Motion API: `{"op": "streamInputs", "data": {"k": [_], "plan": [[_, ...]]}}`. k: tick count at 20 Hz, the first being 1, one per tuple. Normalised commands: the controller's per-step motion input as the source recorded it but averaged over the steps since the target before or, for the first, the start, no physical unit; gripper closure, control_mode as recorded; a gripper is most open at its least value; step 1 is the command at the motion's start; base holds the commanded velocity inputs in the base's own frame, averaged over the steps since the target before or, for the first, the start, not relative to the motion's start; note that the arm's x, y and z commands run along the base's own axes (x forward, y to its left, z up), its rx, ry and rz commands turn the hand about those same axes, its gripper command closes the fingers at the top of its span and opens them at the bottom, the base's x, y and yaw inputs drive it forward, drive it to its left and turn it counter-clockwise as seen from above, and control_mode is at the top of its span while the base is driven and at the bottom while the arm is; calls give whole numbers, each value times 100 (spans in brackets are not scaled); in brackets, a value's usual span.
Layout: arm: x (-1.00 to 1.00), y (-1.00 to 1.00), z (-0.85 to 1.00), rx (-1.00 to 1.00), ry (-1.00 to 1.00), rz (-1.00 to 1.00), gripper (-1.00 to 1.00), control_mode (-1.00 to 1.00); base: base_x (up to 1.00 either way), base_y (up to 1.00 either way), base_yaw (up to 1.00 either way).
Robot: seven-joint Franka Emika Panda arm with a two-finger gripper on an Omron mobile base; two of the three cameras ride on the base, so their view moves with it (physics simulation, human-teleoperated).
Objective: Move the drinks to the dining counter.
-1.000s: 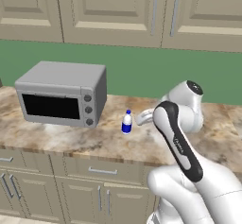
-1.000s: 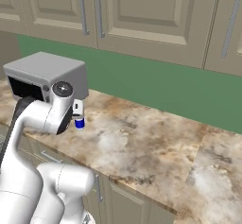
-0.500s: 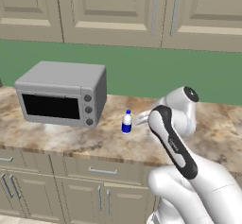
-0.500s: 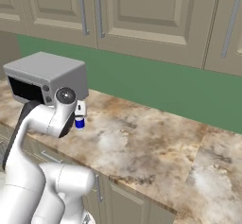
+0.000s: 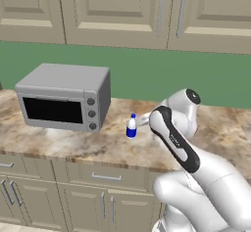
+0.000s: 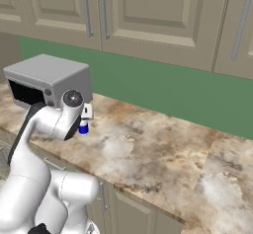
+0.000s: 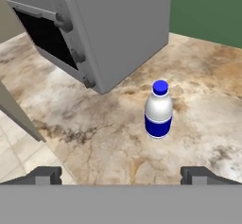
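White-and-blue bottle (image 7: 158,110) standing upright mid-frame on the marbled counter (image 7: 94,124), toaster oven (image 7: 94,24) near, upper left. Our pincer (image 7: 122,173) is hanging wide, holding nothing. We're judging: center the bottle, advance level, avoid tipping.

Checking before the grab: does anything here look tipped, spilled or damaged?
Nothing stands out. The white-and-blue bottle stands upright and capped on the marbled counter, just clear of the toaster oven, whose door is shut. No spill shows.
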Motion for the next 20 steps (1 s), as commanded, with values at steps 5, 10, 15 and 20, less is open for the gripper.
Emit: {"op": "streamInputs", "data": {"k": [5, 10, 15, 20], "plan": [[24, 0, -8, 0, 0, 0, -100, -100, 0, 0, 0], [18, 1, -10, 0, -3, 0, -100, -100, 0, 0, 0], [22, 5, -14, 0, -5, 0, -100, -100, 0, 0, 0], [18, 2, -17, 0, -3, 0, -100, -100, 0, 0, 0]]}}
